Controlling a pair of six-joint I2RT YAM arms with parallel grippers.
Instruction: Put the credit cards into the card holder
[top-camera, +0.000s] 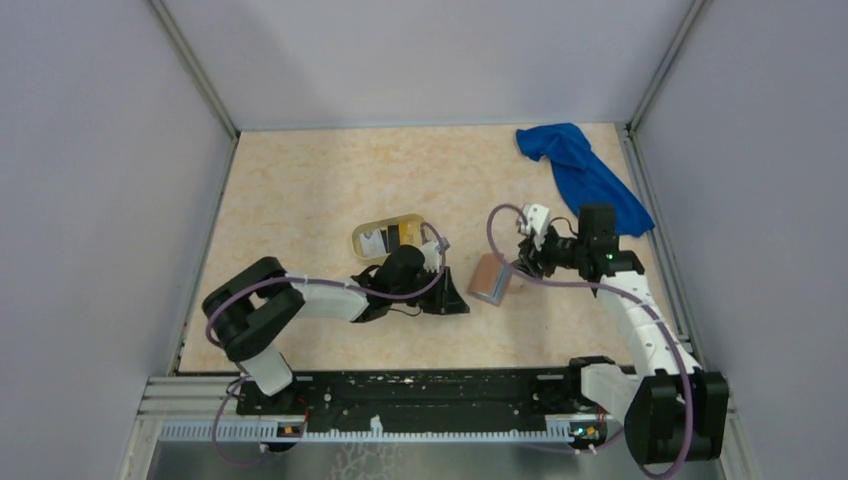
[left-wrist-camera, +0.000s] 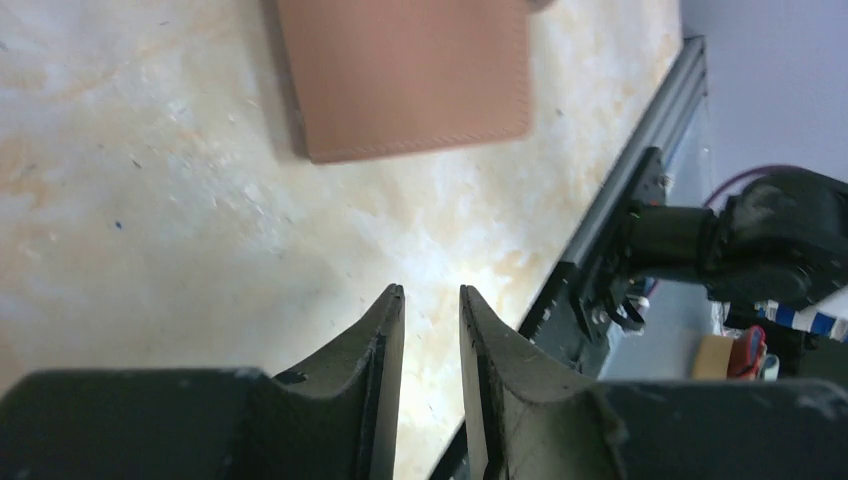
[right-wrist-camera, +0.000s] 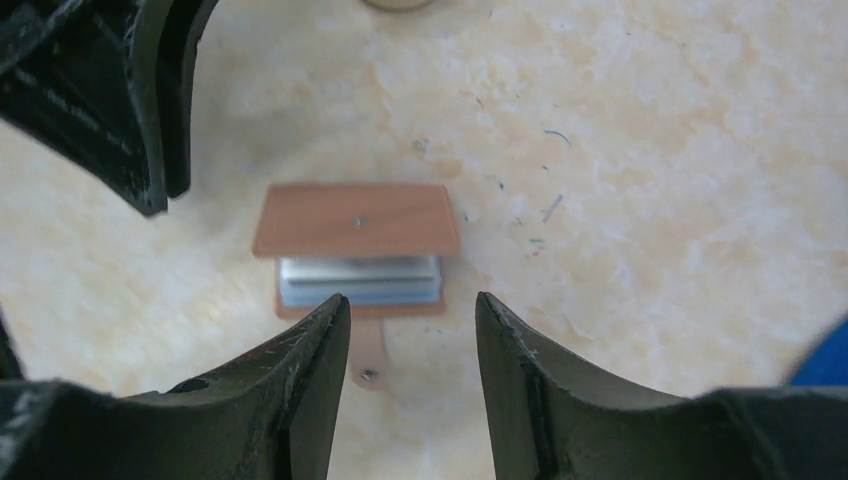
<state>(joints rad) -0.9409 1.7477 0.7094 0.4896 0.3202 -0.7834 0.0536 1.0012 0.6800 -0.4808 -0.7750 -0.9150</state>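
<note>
The tan card holder (top-camera: 492, 280) lies half open on the table between both grippers, its grey-blue slots (right-wrist-camera: 360, 280) facing my right gripper. My right gripper (right-wrist-camera: 412, 298) hovers open just to the right of the card holder (right-wrist-camera: 355, 220), above its snap strap (right-wrist-camera: 368, 365), with nothing between the fingers. My left gripper (left-wrist-camera: 432, 292) sits low on the holder's other side with a narrow gap between its jaws and nothing in it. In its view the holder's tan cover (left-wrist-camera: 405, 75) lies ahead. Credit cards (top-camera: 390, 238), white and dark, lie in the pale yellow tray (top-camera: 356, 243).
A blue cloth (top-camera: 585, 175) lies crumpled at the far right corner. Grey walls close in the table on three sides. The metal rail (top-camera: 420, 390) with the arm bases runs along the near edge. The left arm's elbow (top-camera: 255, 310) rests low at the near left.
</note>
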